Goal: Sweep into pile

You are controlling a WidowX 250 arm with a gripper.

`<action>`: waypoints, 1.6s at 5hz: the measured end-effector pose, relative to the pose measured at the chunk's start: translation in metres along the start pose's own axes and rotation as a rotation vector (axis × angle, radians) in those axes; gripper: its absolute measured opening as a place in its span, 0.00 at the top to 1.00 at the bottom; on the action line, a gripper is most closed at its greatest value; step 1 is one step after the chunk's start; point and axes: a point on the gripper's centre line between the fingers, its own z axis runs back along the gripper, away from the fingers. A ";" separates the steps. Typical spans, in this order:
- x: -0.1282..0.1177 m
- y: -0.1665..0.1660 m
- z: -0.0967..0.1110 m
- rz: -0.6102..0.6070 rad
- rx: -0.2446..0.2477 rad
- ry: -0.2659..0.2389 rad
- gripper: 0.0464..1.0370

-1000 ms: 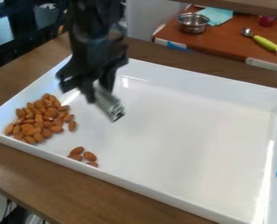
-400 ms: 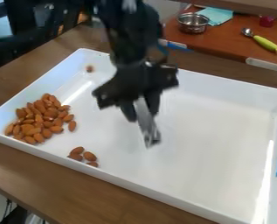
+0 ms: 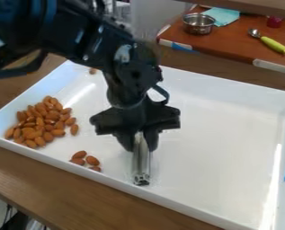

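The black gripper (image 3: 140,143) is squeezed tight on a shiny metal tool (image 3: 140,164) — I see it over the white tray (image 3: 210,134). The tool is long and thin, almost straight up and down, and its low end points at the tray's near side. A few almonds (image 3: 93,160) lie just left of it — a big almond heap (image 3: 42,121) sits farther left.

The tray (image 3: 222,134) is smooth and glossy white, streaked with reflections. The almonds (image 3: 39,123) look matt and faintly rough. Shiny metal makes up the bar (image 3: 141,164) and bowl (image 3: 198,24). The tabletop (image 3: 78,193) is wood-grained with a dull sheen.
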 end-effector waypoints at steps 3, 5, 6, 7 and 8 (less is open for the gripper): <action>0.007 0.032 0.005 -0.074 0.049 -0.062 0.68; 0.022 0.073 0.012 -0.146 0.153 -0.094 0.68; 0.032 0.092 0.007 -0.166 0.232 -0.154 0.68; 0.046 0.102 0.000 -0.156 0.288 -0.215 0.68; 0.043 0.108 0.007 -0.129 0.279 -0.185 0.68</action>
